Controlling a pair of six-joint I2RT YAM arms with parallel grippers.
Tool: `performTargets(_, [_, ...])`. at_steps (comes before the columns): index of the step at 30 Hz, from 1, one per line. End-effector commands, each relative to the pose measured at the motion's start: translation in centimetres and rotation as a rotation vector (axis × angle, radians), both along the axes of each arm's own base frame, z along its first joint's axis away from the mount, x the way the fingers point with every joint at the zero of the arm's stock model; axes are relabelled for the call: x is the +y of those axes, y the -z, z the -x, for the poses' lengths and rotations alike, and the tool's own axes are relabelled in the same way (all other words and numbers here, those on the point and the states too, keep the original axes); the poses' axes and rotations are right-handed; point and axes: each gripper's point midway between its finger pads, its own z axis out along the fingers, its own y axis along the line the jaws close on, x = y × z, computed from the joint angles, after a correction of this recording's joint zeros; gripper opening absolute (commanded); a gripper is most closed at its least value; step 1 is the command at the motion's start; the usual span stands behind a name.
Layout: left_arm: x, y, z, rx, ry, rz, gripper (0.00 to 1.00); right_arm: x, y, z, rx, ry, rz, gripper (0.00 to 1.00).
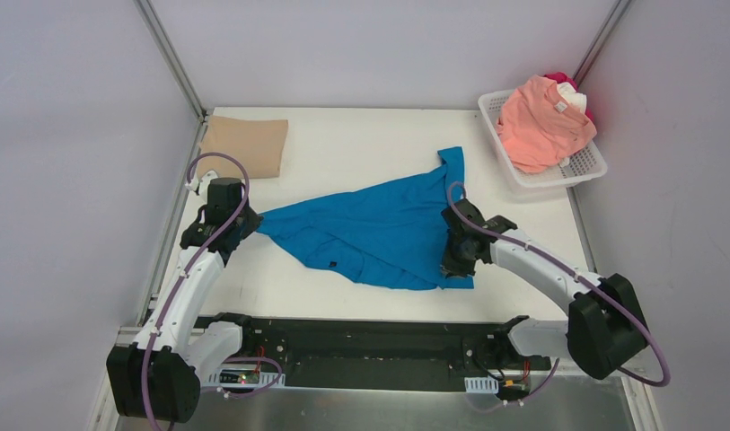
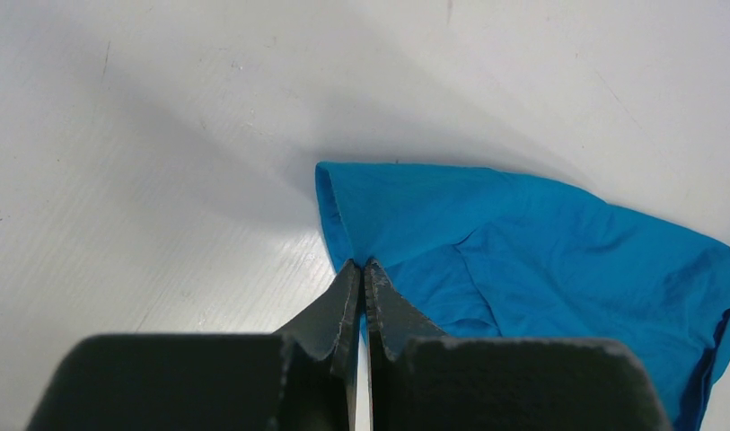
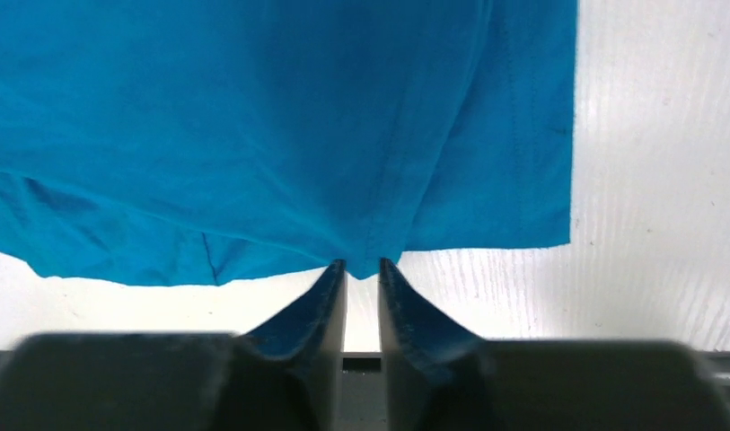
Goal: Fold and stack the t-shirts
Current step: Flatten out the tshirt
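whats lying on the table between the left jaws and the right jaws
The blue t-shirt fills that stretch, running from the left gripper to the right gripper, with only the left one pinching an edge of it. The top view shows this.

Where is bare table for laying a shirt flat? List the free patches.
Widest bare table: the far strip between the folded tan shirt and the basket, behind the blue shirt. A narrower strip runs between the blue shirt and the black rail at the near edge. Crowded: the centre and the far right corner.
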Motion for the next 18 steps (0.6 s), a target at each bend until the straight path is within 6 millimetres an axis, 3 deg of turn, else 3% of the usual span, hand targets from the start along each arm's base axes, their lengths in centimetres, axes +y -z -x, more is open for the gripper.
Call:
performTargets(1, [0.2,-0.5,-0.1,-0.025,0.008,-0.013,0.0,2.3,-1.4,-0.7,-0.03,-0.141,-0.079,0.29])
performTargets(9, [0.4,-0.6,0.0,-0.027,0.007,-0.03,0.0,4.4,-1.7,-0.6,-0.167,-0.512,0.149,0.43])
performTargets(13, [0.4,-0.6,-0.1,-0.025,0.015,-0.033,0.0,2.8,-2.3,-1.4,-0.153,-0.676,0.474,0.49])
performTargets(18, [0.8,-0.3,0.0,-0.015,0.002,-0.052,0.0,0.8,-0.6,-1.9,-0.055,-0.828,0.699,0.52])
